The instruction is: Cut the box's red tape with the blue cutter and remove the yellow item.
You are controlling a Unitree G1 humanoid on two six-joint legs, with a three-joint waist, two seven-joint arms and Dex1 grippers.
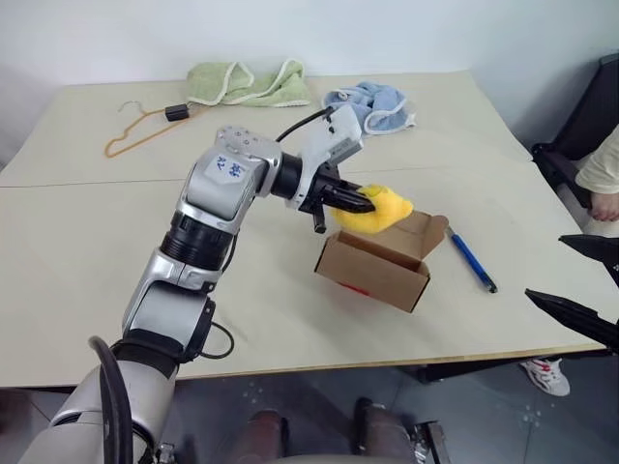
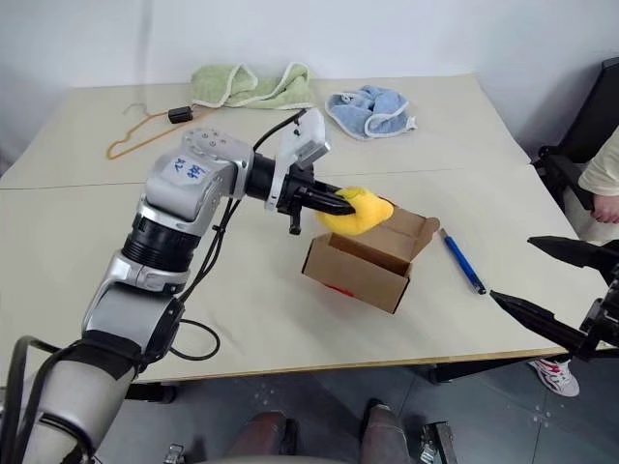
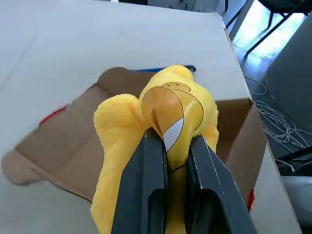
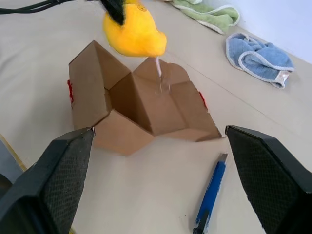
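Note:
The brown cardboard box point(image 1: 372, 268) stands open on the table, flaps spread, with bits of red tape point(image 1: 354, 288) on its front wall. Just above its opening hangs the yellow item point(image 1: 375, 209), a soft plush lump, and my left gripper point(image 1: 354, 201) is shut on it; the black fingers point(image 3: 146, 190) pinch its orange patch. The blue cutter point(image 1: 473, 261) lies on the table to the right of the box. My right gripper point(image 2: 556, 290) hovers open at the table's right edge, with nothing between its fingers point(image 4: 58, 175).
At the back of the table lie a light green towel point(image 1: 248, 84), a blue cloth point(image 1: 369, 104) and an orange wire hanger point(image 1: 140, 130). A person's hand point(image 1: 604, 184) and a dark chair are at the far right. The table's front edge runs close by.

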